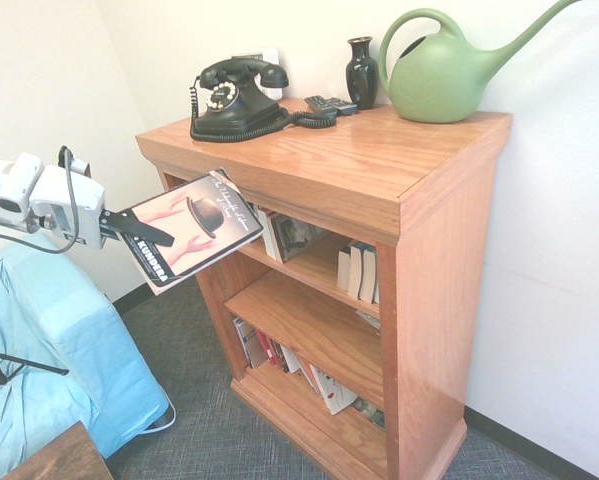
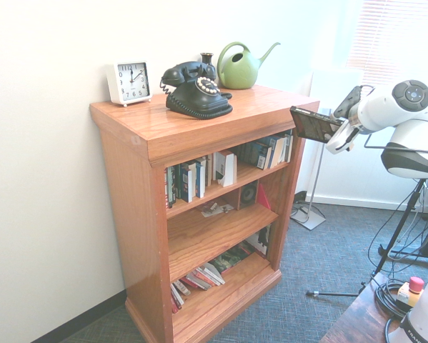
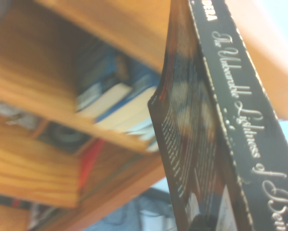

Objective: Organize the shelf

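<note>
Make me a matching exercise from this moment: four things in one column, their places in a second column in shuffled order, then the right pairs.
Things:
1. black-covered paperback book
2. black rotary telephone
3. green plastic watering can
4. white square alarm clock

Places:
A. on the orange-brown wooden shelf's top, at the end nearest the wall corner beside the black vase
B. held in the robot's shut hand, off the shelf, beside its top edge
C. on the shelf top, at the end opposite the watering can
D. on the shelf top, between clock and vase

Pairs: 1-B, 2-D, 3-A, 4-C
</note>
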`<state>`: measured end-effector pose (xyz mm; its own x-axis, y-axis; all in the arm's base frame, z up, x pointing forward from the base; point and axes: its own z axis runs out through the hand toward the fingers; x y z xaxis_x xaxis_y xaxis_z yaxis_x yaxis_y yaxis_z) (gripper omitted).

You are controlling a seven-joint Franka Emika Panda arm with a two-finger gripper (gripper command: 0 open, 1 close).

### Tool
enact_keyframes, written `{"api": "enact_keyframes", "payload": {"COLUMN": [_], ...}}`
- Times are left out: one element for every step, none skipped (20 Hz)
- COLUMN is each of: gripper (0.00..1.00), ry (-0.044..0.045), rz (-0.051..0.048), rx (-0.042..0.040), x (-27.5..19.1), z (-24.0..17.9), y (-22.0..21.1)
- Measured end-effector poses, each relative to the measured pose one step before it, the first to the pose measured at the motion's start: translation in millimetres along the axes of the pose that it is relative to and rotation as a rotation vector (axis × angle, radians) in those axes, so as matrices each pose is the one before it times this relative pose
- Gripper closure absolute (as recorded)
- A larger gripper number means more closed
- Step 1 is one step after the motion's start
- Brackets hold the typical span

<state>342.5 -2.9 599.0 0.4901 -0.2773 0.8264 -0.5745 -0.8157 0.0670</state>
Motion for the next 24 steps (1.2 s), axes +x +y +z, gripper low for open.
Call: {"api": "enact_keyframes", "payload": {"gripper": [1.00, 1.00, 1.00, 1.00, 1.00, 1.00, 1.00, 1.00, 1.00, 1.00, 1.00, 1.00, 1.00, 1.00, 1.00, 1.00, 1.00, 1.00, 1.00, 1.00, 1.00, 1.00, 1.00, 1.00], "ry": [-0.01776, -0.01721, -0.01788, -0.01485, -0.01198, -0.01077, -0.01051, -0.01094, -0.01397, -0.01773, -0.01864, -0.01619, -0.01368, -0.00979, -0.00778, -0.00262, 0.00159, 0.00315, 0.00315, 0.00359, 0.00855, 0.00955, 0.01002, 0.01230], "rz": [-0.00107, -0.00045, 0.00014, -0.00116, 0.00029, -0.00092, 0.00082, 0.00223, 0.00158, 0.00066, 0.00087, 0.00037, 0.00041, 0.00355, 0.00370, 0.00238, 0.00277, 0.00148, 0.00169, 0.00046, 0.00027, 0.00162, 0.00122, 0.00226], "rx": [0.00624, 0.00400, 0.00324, 0.00354, 0.00505, 0.00590, 0.00484, 0.00395, 0.00111, 0.00176, 0.00349, 0.00522, 0.00320, 0.00697, 0.00701, 0.00678, 0.00738, 0.00603, 0.00381, 0.00375, 0.01146, 0.01265, 0.01038, 0.01109], "x": [-8.81, -7.62, -6.84, -6.01, -4.36, -3.98, -3.91, -3.63, -3.94, -4.54, -4.50, -3.64, -2.58, -0.91, 0.75, 1.75, 1.96, 2.22, 1.72, 1.59, 1.86, 1.88, 2.15, 2.27], "z": [7.31, 7.35, 7.63, 8.09, 8.51, 9.22, 10.29, 10.02, 10.60, 10.84, 10.48, 9.66, 8.58, 7.20, 6.35, 5.97, 5.84, 5.80, 5.79, 5.84, 5.08, 4.70, 4.20, 3.46], "y": [-2.63, -2.23, -2.50, -2.49, -2.41, -2.32, -2.49, -3.14, -3.88, -4.22, -4.52, -4.98, -5.36, -5.38, -5.58, -5.18, -4.17, -4.47, -4.02, -4.35, -5.27, -5.40, -5.17, -5.21]}}
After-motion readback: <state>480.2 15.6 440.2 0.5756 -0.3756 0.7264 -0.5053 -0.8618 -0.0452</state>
